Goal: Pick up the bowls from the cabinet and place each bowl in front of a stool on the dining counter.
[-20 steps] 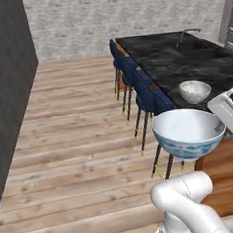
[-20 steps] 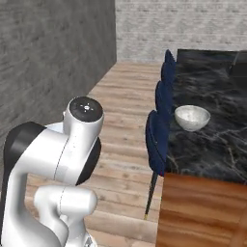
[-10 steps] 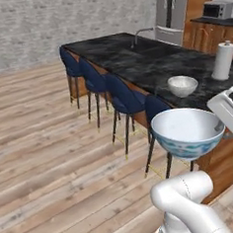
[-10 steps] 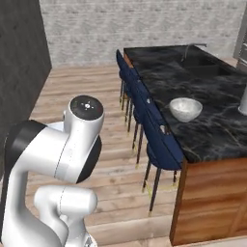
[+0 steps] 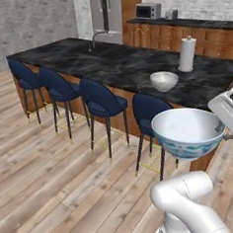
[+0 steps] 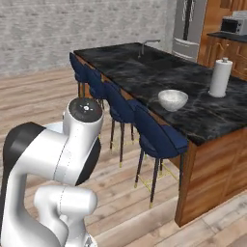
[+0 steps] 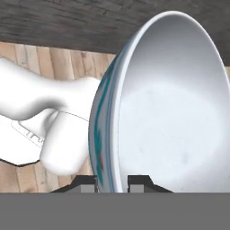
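A: On the dining counter [image 5: 109, 64], grey bowl [image 5: 164, 80] already sits in front of a stool [image 5: 149, 113], near the paper towel roll [image 5: 186, 54]. So approx. half done.

B: And the 2nd?

A: Blue-patterned bowl [image 5: 188, 132] is off the counter, gripper [image 7: 112, 182] clamped on its rim. Needs a spot by another stool [image 5: 102, 101].

B: Room?

A: Black marble top w/ sink, plank floor, brick wall, microwave [image 5: 147, 10] at back.

Even, bright, diffuse rendered light; no strong directional source. No visible shadows under stools [image 5: 103, 103] on the plank floor [image 5: 49, 183]. Base views slightly soft, low-resolution; mild sheen on black counter [image 6: 144, 72]; the hand view's close bowl [image 7: 170, 112] is smoothly shaded.
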### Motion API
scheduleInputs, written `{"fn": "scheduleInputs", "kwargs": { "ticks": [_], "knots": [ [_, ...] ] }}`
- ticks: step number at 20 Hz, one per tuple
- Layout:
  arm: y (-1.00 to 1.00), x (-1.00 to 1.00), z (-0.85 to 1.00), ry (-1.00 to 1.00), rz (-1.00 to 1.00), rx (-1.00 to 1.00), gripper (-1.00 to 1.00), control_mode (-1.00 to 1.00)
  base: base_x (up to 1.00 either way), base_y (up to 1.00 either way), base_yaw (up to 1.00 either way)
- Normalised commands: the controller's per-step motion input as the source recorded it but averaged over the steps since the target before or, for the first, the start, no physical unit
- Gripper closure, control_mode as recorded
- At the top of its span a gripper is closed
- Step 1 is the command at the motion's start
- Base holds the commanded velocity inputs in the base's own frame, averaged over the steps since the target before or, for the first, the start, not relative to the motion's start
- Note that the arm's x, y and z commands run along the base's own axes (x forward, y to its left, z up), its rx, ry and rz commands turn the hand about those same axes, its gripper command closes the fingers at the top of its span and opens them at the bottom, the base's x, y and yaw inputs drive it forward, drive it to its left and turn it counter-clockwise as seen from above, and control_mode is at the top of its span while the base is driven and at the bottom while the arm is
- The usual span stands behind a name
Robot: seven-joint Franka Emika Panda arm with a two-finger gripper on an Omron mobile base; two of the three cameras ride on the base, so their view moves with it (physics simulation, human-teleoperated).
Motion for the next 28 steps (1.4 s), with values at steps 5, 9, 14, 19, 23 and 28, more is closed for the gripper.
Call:
{"fn": "scheduleInputs", "kwargs": {
  "ticks": [5,9,14,19,23,28],
  "knots": [
    [0.00,0.00,0.00,0.00,0.00,0.00,1.00,1.00,0.59,1.00,-0.54],
    [0.00,0.00,0.00,0.00,0.00,0.00,1.00,1.00,0.82,1.00,-0.53],
    [0.00,0.00,0.00,0.00,0.00,0.00,1.00,1.00,0.78,1.00,-0.50],
    [0.00,0.00,0.00,0.00,0.00,0.00,1.00,1.00,0.47,1.00,-0.47],
    [0.00,0.00,0.00,0.00,0.00,0.00,1.00,1.00,0.50,1.00,-0.48],
    [0.00,0.00,0.00,0.00,0.00,0.00,1.00,1.00,0.57,1.00,-0.49]
  ]
}}
